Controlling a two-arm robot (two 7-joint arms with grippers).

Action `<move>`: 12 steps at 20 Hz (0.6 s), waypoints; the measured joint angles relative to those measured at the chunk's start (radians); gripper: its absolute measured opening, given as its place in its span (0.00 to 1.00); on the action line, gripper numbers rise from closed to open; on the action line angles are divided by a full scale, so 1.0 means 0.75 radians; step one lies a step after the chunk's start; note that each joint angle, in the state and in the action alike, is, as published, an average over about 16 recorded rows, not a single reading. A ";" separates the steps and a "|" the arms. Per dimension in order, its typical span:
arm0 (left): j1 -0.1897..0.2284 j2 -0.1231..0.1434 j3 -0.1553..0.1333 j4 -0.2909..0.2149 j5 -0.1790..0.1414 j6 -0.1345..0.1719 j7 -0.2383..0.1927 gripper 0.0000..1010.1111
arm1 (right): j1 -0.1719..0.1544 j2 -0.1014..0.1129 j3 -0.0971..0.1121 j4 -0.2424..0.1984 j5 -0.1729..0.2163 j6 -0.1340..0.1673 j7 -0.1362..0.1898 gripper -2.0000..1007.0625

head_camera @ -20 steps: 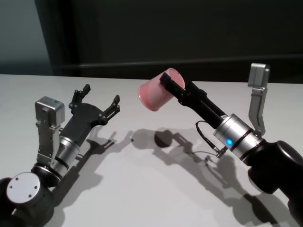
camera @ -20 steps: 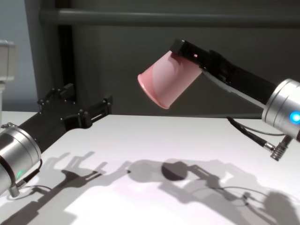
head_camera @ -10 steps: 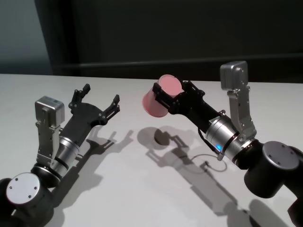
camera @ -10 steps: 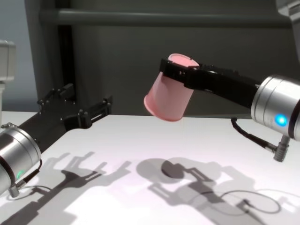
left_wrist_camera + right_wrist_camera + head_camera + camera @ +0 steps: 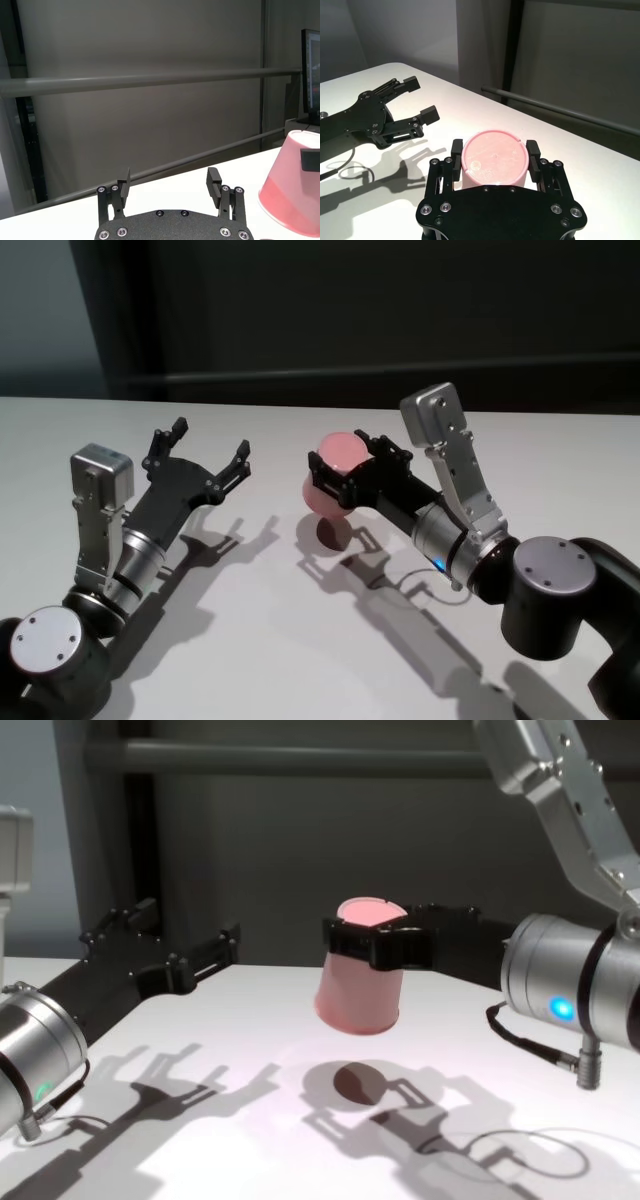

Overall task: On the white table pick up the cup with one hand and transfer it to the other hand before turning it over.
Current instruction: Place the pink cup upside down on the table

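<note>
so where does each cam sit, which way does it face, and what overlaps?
Head: high, looking down on the white table; both arms, right gripper holding the cup base-up.
Chest: low, looking forward across the table; left gripper open, cup in mid-air over its shadow.
Left wrist: on the left arm, looking past its own open fingers to the wall; cup at the edge.
Right wrist: on the right arm, looking down on the cup's base.
Shared: all four show the cup.

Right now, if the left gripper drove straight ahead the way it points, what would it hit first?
Probably nothing near. The left gripper, open, points past the white table toward the grey back wall. The cup, upside down in the right gripper, sits off to its side, likely outside that line.
</note>
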 joint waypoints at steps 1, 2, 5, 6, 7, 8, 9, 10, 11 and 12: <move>0.000 0.000 0.000 0.000 0.000 0.000 0.000 0.99 | 0.002 -0.004 -0.003 0.005 -0.007 0.011 -0.002 0.74; 0.000 0.000 0.000 0.000 0.000 0.000 0.000 0.99 | 0.005 -0.008 -0.004 0.011 -0.011 0.020 -0.001 0.74; 0.000 0.000 0.000 0.000 0.000 0.000 0.000 0.99 | 0.009 -0.022 -0.005 0.033 -0.017 0.038 0.005 0.74; 0.000 0.000 0.000 0.000 0.000 0.000 0.000 0.99 | 0.010 -0.026 -0.005 0.041 -0.018 0.042 0.007 0.74; 0.000 0.000 0.000 0.000 0.000 0.000 0.000 0.99 | 0.011 -0.031 -0.004 0.049 -0.019 0.045 0.010 0.74; 0.000 0.000 0.000 0.000 0.000 0.000 0.000 0.99 | 0.012 -0.036 -0.004 0.057 -0.020 0.047 0.012 0.74; 0.000 0.000 0.000 0.000 0.000 0.000 0.000 0.99 | 0.012 -0.041 -0.003 0.065 -0.021 0.050 0.014 0.74; 0.000 0.000 0.000 0.000 0.000 0.000 0.000 0.99 | 0.013 -0.046 -0.002 0.073 -0.022 0.052 0.015 0.74; 0.000 0.000 0.000 0.000 0.000 0.000 0.000 0.99 | 0.013 -0.050 -0.001 0.080 -0.024 0.055 0.016 0.74; 0.000 0.000 0.000 0.000 0.000 0.000 0.000 0.99 | 0.014 -0.055 0.000 0.087 -0.026 0.058 0.017 0.74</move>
